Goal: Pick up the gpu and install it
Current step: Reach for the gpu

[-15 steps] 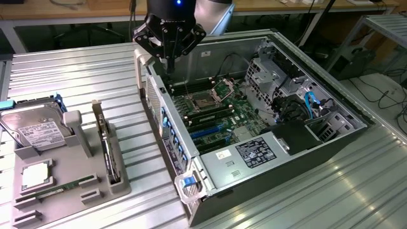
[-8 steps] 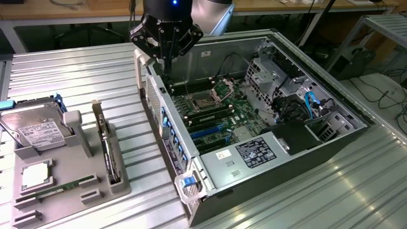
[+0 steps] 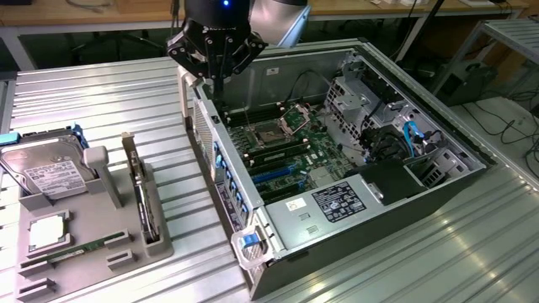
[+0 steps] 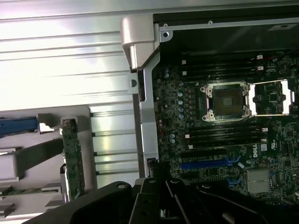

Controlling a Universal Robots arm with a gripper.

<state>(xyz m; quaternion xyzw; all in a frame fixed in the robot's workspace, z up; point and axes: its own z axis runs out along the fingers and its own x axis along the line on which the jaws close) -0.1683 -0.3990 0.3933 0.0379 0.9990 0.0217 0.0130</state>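
A grey tray (image 3: 105,218) sits by the counter's (image 3: 110,95) near edge, toward the exterior view's left. The gpu (image 3: 145,202) stands on its long edge in a slot on the tray's side nearest the computer case (image 3: 278,271), its metal bracket at the far end. A hard drive (image 3: 47,167) and a memory stick (image 3: 80,246) share the tray. The tool (image 3: 216,88), pinched together and holding nothing, hangs over the case's wall, well apart from the gpu. The wrist view looks down on the gpu's top edge, the bare processor socket (image 4: 227,100) and blue slots (image 4: 205,163).
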